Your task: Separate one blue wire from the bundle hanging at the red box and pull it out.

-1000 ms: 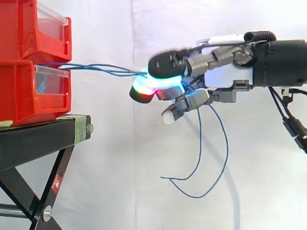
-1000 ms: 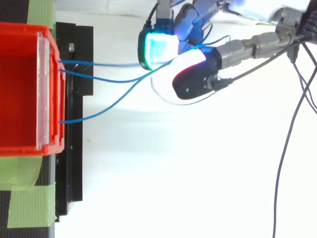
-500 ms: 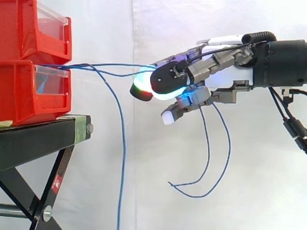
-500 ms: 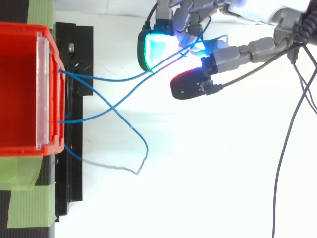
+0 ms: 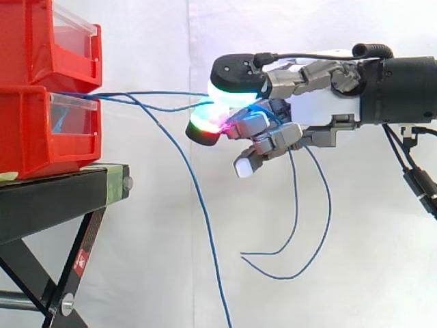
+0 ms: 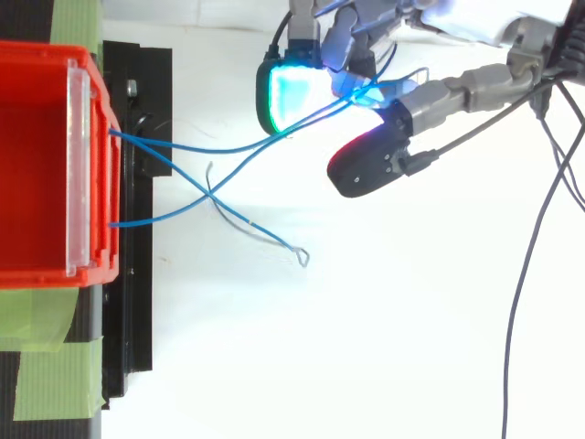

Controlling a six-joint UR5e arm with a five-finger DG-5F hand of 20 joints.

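Blue wires [image 5: 160, 93] run level from the front of the lower red box [image 5: 31, 137] to the hand [image 5: 317, 109], which hangs well off the right edge of the black stand [image 5: 54, 198] carrying the box. Curled fingers [image 5: 203, 131] and the thumb pinch two of them (their tails dangle below the palm). One loose wire [image 5: 199, 199] drops away from the bundle near the box front, slanting down past the stand's edge, clear of the hand.
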